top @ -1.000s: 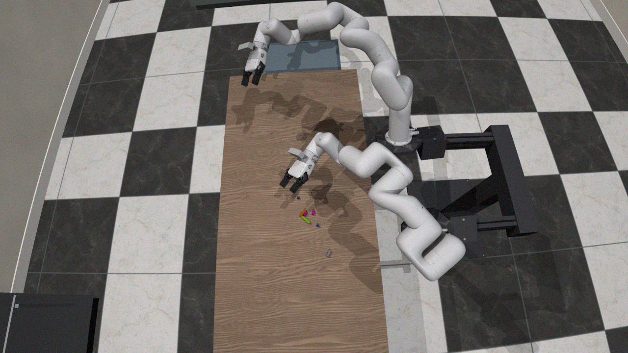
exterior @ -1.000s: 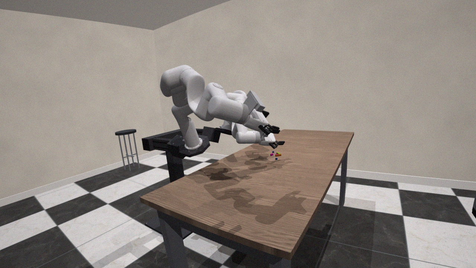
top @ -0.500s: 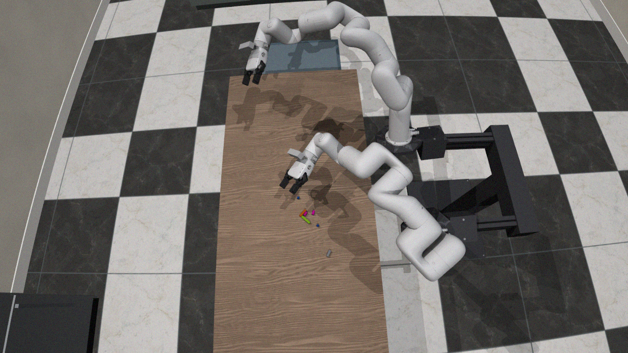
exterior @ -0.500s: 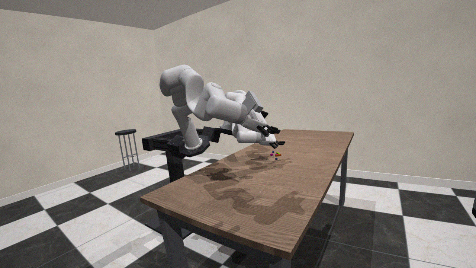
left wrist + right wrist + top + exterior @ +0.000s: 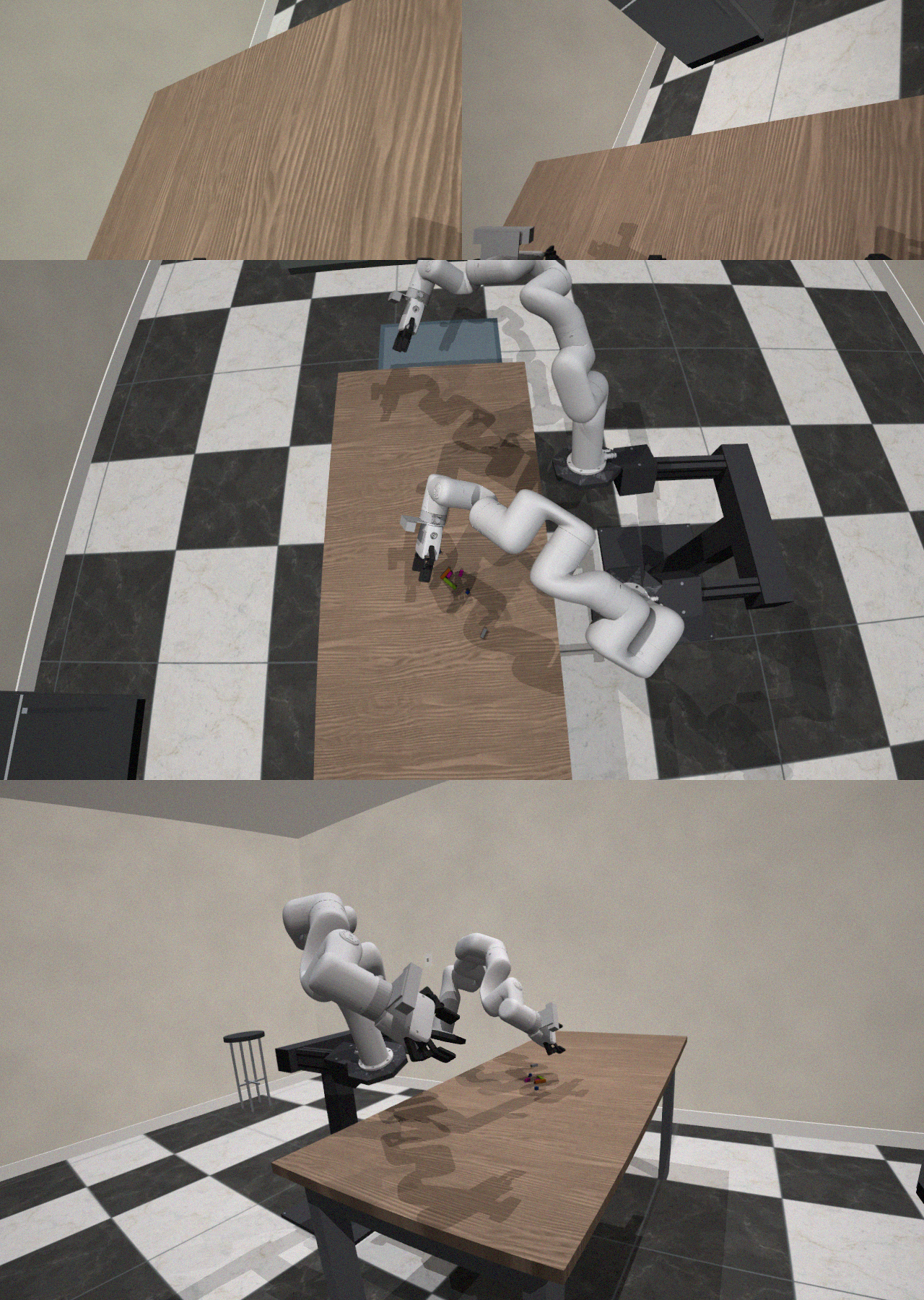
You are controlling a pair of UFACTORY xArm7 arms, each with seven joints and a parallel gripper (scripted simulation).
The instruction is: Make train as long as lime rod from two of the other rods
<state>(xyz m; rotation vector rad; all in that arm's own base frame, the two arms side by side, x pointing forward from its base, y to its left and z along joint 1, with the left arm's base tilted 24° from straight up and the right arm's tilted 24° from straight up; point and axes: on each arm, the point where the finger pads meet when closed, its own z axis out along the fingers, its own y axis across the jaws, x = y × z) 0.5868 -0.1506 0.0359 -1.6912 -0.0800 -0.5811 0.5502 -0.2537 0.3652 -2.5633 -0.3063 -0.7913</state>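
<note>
Exterior view, near to far: the right claw (image 5: 401, 344) (image 5: 454, 1037) (image 5: 767, 257) is raised at the near end, wide apart and holding nothing. The desk (image 5: 388, 712) (image 5: 491, 1142) (image 5: 289, 144) (image 5: 751, 180) carries all the rods seen.

Nearest is one blue rod (image 5: 440, 552) (image 5: 535, 1088). Beyond it lies the orange rod (image 5: 445, 573) (image 5: 540, 1080), with two magenta rods (image 5: 460, 572) (image 5: 526, 1079) to its left, one very close to it. The lime rod (image 5: 449, 582) (image 5: 540, 1077), the reference, lies just beyond orange at an angle; contact cannot be confirmed. A second blue rod (image 5: 468, 591) (image 5: 530, 1075) is left of lime, and the grey rod (image 5: 484, 633) (image 5: 533, 1064) lies farthest, well apart.

The left claw (image 5: 422, 570) (image 5: 554, 1047) (image 5: 311, 258) (image 5: 550, 253) is above and to the right of the cluster — wide and empty.

Finding: no train made. The step in hand is judged to be the approach to a first rod. Orange with one blue would match lime, as would grey with one magenta. The next move calls for the left claw to turn downward, straddle the chosen rod and close — without disturbing its crowded neighbours.
</note>
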